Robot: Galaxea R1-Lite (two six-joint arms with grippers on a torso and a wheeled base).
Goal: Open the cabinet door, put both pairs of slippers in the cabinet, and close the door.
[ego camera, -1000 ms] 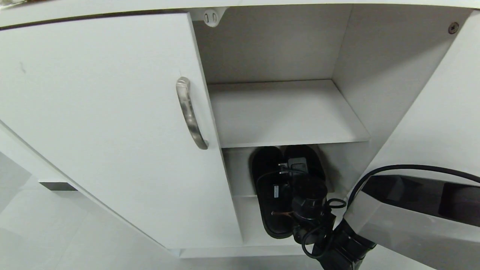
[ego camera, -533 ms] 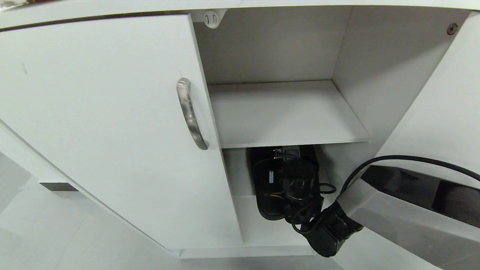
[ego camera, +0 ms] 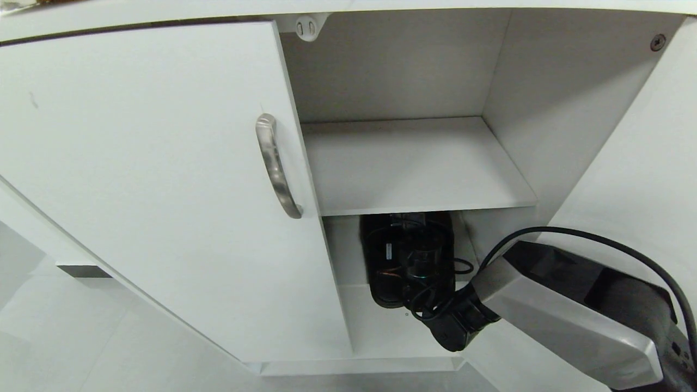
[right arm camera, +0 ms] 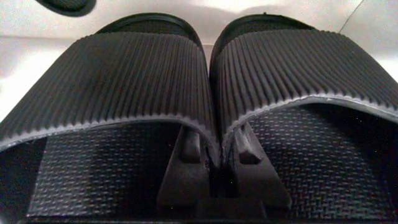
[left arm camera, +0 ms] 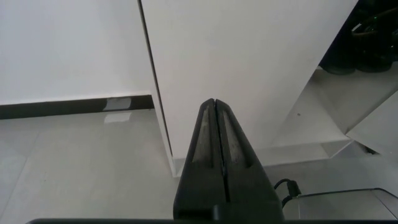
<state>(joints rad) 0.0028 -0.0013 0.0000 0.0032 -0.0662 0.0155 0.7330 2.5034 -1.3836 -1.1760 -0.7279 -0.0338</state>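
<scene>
Your left gripper (left arm camera: 214, 112) has its jaws pressed together on nothing. It hangs low in front of the closed white left cabinet door (ego camera: 147, 163), which sits at 9 o'clock of the open bay in the head view. The curved brushed-metal handle (ego camera: 277, 166) is on that door's 3 o'clock edge, untouched. At 12 o'clock of the bay is the white shelf board (ego camera: 414, 163). At 6 o'clock under it, the lower compartment (ego camera: 375, 332) holds the pair of black ribbed rubber slippers (right arm camera: 143, 81), side by side and touching, toes pointing inward and heel ends near the front lip. You can't tell if the soles rest on the compartment floor. Your right gripper (right arm camera: 212, 149) pinches the two inner strap edges together, so both slippers travel as one. They look light, soft and bendy; the ribbing should give grip, so they're not slippery or fragile. The straps will probably flex and the outer sides may droop. The middle pinch where the straps meet looks like the right hold. A dark rounded edge (right arm camera: 62, 5) shows deeper in; it could be the other pair, but that's unclear. At 3 o'clock the open white right cabinet door (ego camera: 653, 163) stands swung out, not yet closed.
</scene>
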